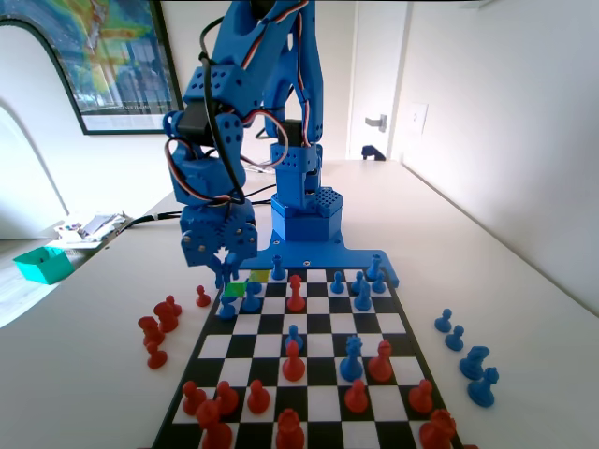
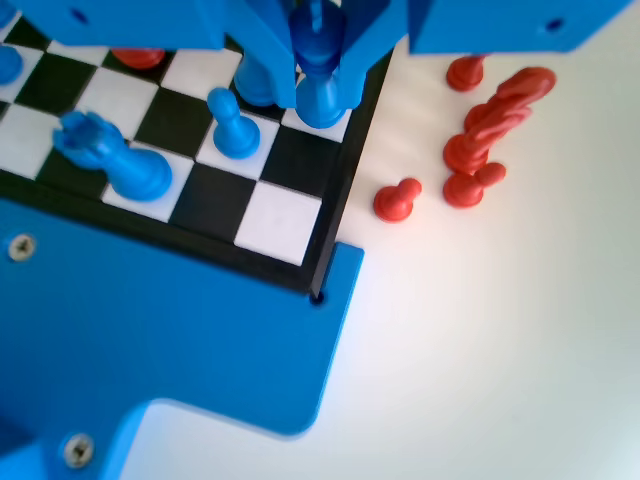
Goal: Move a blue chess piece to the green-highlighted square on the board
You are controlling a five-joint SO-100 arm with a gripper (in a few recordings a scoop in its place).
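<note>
The slim blue chess piece (image 2: 322, 100) stands between my gripper's (image 2: 320, 75) two jaws, which press against both its sides. It is in the board's (image 2: 280, 220) edge column, a few squares from the corner. In the fixed view my gripper (image 1: 224, 277) hangs low over the far-left corner of the board (image 1: 323, 325). The blue chess piece (image 1: 227, 305) shows just beneath it, at the near edge of the green-highlighted square (image 1: 236, 290). I cannot tell whether its base touches the board.
A blue pawn (image 2: 235, 125) and a crowned blue piece (image 2: 110, 160) stand close by. Red pieces (image 2: 480, 140) lie off the board beside this edge, also seen in the fixed view (image 1: 159, 323). A yellow-green square (image 1: 259, 276) adjoins the green one diagonally. Blue pieces (image 1: 468, 351) lie off the right side.
</note>
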